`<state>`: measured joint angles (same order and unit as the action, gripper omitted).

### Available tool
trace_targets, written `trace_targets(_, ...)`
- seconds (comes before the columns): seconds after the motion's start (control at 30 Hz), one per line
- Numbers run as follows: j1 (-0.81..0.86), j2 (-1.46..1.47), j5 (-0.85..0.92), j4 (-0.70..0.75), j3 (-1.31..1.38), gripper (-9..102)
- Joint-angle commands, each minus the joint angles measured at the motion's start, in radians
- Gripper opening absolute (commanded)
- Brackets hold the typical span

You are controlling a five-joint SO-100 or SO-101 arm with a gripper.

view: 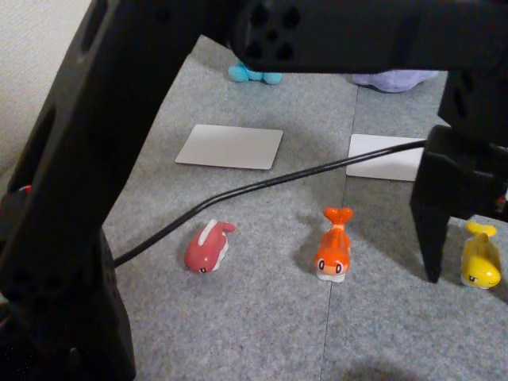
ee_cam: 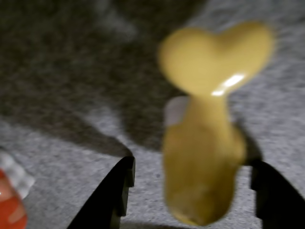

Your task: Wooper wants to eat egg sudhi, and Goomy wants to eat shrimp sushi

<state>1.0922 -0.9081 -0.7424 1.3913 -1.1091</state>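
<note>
Egg sudhi (ee_cam: 202, 162) between fingers of end effector (ee_cam: 193, 191); jaws partly open, not touching it.

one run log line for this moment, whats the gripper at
phase: pre-grasp | gripper: open, fingers either side of glossy yellow fish-shaped figure | figure: on grey carpet, not lifted | glossy orange fish-shaped figure: untouched

egg sudhi (view: 481, 264) yellow, rightmost; shrimp sushi (view: 333, 252) orange, middle; wooper (view: 254, 75), goomy (view: 394, 78) behind, partly hidden.
</note>
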Motion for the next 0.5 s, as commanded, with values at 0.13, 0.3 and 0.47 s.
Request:
trace_targets(0.13, -0.028, -0.006, -0.009, -0.037, 0.029, 23)
trace_targets(0.3, -0.055, -0.006, -0.017, -0.037, 0.029, 19)
trace_targets(0.47, -0.069, -0.008, -0.054, -0.046, 0.029, 9)
